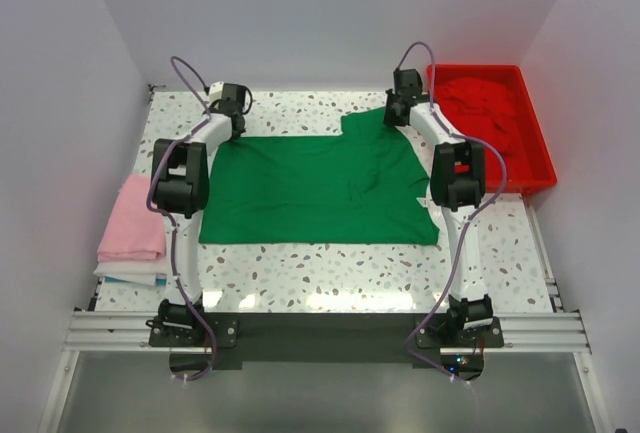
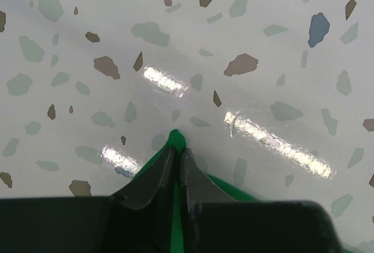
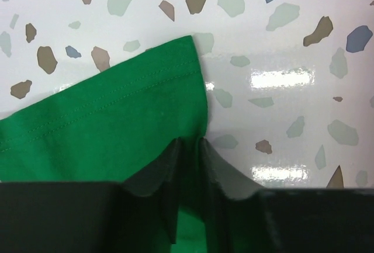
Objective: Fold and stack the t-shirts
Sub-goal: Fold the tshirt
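1. green t-shirt (image 1: 315,188) lies spread flat mid tabletop (image 1: 330,275). pink t-shirt (image 1: 133,218) sits folded at the left edge, red t-shirt (image 1: 485,103) bunched in the red tray (image 1: 541,167).
2. left jaws pinch the green one's far-left corner tip. right jaws are closed on its far-right corner, cloth between them.
3. My read on handling: light, limp thin knit with no stiffness. It'll sag, and likely slides on the glossy top.
4. Best hold is stitched corners, both layers. Uneven lift probably skews the fold.

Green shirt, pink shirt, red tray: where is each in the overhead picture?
green shirt (image 1: 310,188), top view, middle of its spread body
pink shirt (image 1: 133,218), top view, upper face of the fold
red tray (image 1: 537,128), top view, its right wall
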Motion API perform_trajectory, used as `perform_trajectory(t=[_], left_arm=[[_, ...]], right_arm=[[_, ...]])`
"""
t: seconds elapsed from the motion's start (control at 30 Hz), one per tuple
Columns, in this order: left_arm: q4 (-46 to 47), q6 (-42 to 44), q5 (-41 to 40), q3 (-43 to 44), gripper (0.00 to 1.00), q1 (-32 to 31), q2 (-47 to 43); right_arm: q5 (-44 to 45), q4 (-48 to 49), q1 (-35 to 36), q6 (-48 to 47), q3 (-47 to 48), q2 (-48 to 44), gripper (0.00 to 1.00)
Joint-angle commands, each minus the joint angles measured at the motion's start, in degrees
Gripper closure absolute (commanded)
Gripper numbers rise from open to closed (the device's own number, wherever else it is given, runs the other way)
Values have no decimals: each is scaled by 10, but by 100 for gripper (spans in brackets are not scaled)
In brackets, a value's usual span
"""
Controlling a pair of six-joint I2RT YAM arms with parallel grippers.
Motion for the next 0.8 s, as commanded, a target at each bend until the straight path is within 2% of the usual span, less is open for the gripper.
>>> perform_trajectory(t=[0.0,0.17,0.33,0.77], left_arm=[[-2,7,-5,21,91,8,3],[12,5,4,11,93,9,-18],[55,-2,12,-25,100,13,-50],[124,-19,58,-84,100,40,-103]], right_arm=[[-20,11,-1,14,22,8,81],[-22,20,-2,21,25,6,100],[-18,39,-5,27,24,-13,100],[-18,91,-12,37,-20,-98,100]])
